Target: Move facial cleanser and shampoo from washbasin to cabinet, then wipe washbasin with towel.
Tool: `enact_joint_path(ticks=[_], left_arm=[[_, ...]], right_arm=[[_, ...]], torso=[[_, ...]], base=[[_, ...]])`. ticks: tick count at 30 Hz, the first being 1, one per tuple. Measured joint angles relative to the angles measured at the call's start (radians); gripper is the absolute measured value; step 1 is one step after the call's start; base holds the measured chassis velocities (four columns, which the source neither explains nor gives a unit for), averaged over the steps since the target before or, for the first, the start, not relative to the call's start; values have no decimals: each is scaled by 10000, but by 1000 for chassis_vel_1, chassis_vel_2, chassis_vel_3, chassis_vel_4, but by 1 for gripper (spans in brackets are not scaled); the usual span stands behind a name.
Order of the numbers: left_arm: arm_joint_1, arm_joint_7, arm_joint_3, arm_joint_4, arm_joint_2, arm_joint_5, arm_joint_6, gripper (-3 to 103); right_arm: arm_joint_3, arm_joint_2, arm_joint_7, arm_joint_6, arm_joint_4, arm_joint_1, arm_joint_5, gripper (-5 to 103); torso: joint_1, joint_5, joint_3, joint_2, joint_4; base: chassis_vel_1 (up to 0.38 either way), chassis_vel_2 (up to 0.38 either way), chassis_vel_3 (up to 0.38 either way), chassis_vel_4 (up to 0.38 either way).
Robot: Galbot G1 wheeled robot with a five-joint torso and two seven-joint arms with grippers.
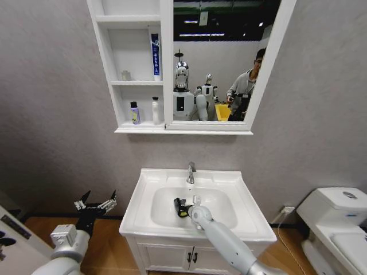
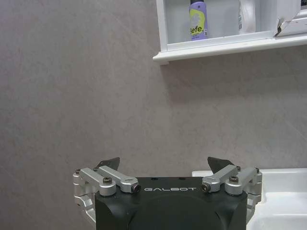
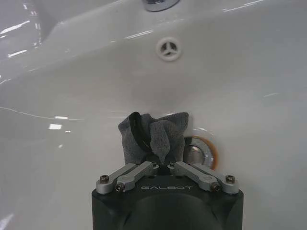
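The white washbasin (image 1: 246, 220) stands in the middle, its chrome tap (image 1: 191, 172) at the back. Down in its bowl, my right gripper (image 1: 188, 207) is shut on the dark crumpled towel (image 1: 179, 206). The right wrist view shows the towel (image 3: 153, 136) pressed on the bowl's bottom beside the drain (image 3: 202, 151), pinched in the right gripper (image 3: 160, 162). On the cabinet's (image 1: 137, 129) bottom shelf stand a purple bottle (image 1: 135, 113) and a white bottle (image 1: 155, 110); I cannot tell which is cleanser or shampoo. My left gripper (image 1: 96, 204) hangs open and empty, left of the basin.
A blue tube (image 1: 155, 54) and a small glass (image 1: 125, 75) stand on the middle shelf. The mirror (image 1: 223, 63) takes the cabinet's right side. A white toilet (image 1: 338, 212) stands at the right. The vanity doors (image 1: 172, 258) are below the basin. A grey wall (image 2: 72, 96) faces the left gripper (image 2: 165, 165).
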Motion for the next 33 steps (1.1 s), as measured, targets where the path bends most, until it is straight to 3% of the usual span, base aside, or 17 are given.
enact_joint_path(ticks=[3,5,13,17,22,33], left_arm=[[1,0,-1,0,0,0,0,100],[0,0,0,0,0,0,0,100],[1,0,0,0,0,0,0,100],[0,0,0,1,0,0,0,100],[0,0,0,0,0,0,0,100],[1,0,0,0,0,0,0,100]], right_arm=[[321,-681,-70,2,198,-333,148,2],[347,-764,-102,2,195,-347,198,2],[177,-22,4,-17,-355,133,317,2],[285,-113,90,-82,-203,2,341,2],[591,-711,133,-120,308,-497,473,2],[691,-332,-189,-46,-422,-84,370,2]], torso=[[-1,-1,-1,1,-3],[-1,-3,-2,1,-6],[0,0,-1,0,3],[1,1,-1,0,3],[-1,-1,-2,1,-3],[1,-1,0,0,1]], base=[[0,0,0,0],[0,0,0,0],[0,0,0,0],[0,0,0,0],[0,0,0,0],[0,0,0,0]])
